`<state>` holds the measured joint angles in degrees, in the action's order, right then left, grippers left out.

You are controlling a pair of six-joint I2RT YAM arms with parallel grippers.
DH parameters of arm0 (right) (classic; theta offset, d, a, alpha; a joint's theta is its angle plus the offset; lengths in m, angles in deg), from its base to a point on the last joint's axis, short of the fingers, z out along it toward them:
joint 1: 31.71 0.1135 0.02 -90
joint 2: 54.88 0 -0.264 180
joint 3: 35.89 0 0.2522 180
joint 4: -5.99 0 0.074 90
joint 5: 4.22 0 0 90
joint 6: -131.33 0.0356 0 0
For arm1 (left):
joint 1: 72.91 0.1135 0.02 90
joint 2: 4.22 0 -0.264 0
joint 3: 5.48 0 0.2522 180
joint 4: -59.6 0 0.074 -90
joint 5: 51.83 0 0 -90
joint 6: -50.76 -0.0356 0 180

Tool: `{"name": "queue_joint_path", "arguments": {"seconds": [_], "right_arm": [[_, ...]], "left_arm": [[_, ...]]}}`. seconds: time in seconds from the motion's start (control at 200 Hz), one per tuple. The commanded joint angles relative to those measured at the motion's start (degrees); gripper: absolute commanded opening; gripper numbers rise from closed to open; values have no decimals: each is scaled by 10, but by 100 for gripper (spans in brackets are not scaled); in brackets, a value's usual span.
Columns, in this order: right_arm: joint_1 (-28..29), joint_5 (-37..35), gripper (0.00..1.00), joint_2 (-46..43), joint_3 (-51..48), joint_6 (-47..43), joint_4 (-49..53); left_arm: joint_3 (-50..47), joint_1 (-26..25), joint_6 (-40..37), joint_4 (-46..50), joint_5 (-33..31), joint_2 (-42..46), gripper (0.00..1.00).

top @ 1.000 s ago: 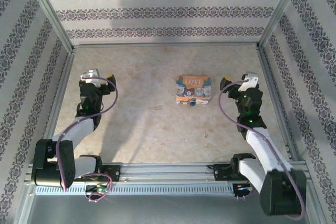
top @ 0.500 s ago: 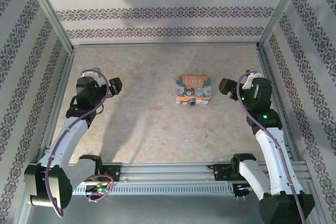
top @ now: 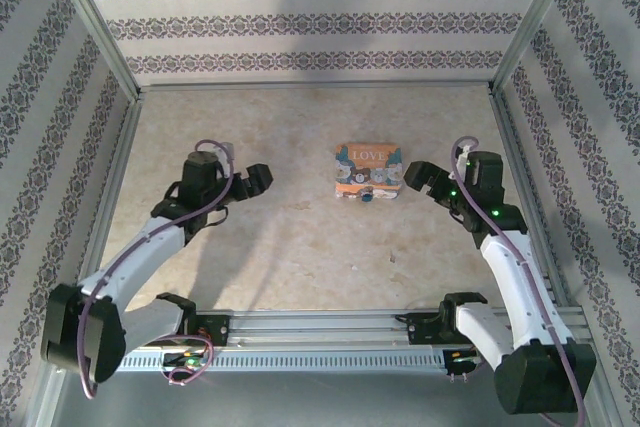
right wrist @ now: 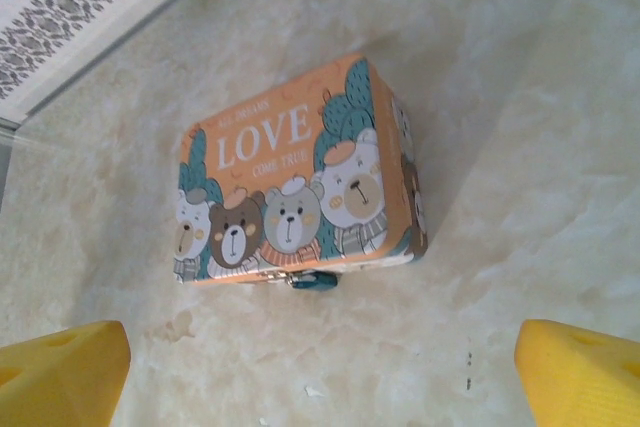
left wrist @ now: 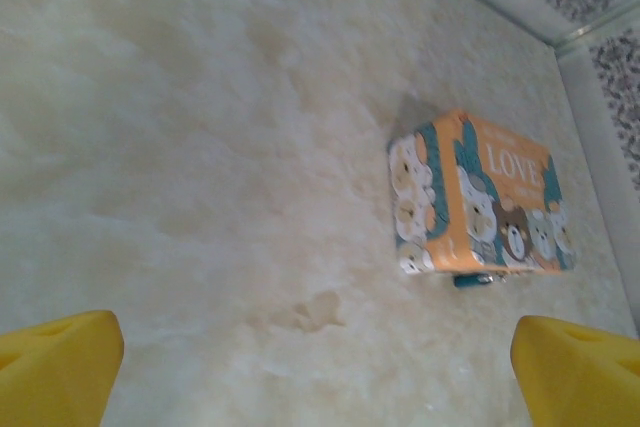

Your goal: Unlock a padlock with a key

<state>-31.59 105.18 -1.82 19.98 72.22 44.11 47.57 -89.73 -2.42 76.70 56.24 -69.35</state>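
Evidently to reach the padlock (top: 367, 196) hanging at the near edge of the tin (top: 366, 167), the left pincer (top: 257, 180) and right pincer (top: 413, 176) flank it, both released and empty.

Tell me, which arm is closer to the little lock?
The right one, probably. The right tool, open, sits just beside the tin, near the padlock at the tin's front edge. The left tool, also open, is farther off.
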Motion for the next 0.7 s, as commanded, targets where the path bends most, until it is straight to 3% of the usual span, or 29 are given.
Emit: {"name": "queue_joint_path", "arguments": {"seconds": [0.0, 0.395, 0.535, 0.695], "right_arm": [[0, 30, 98, 18, -14, 33, -42], [7, -16, 98, 172, 19, 25, -138], [10, -11, 98, 251, 54, 22, -155], [25, 37, 98, 330, 95, 24, -182]], "left_arm": [[25, -38, 59, -68, 23, -52, 99], [115, -104, 122, -188, 91, -264, 99], [175, -115, 79, -138, 63, -316, 99], [241, -117, 67, -114, 85, -382, 99]]}}
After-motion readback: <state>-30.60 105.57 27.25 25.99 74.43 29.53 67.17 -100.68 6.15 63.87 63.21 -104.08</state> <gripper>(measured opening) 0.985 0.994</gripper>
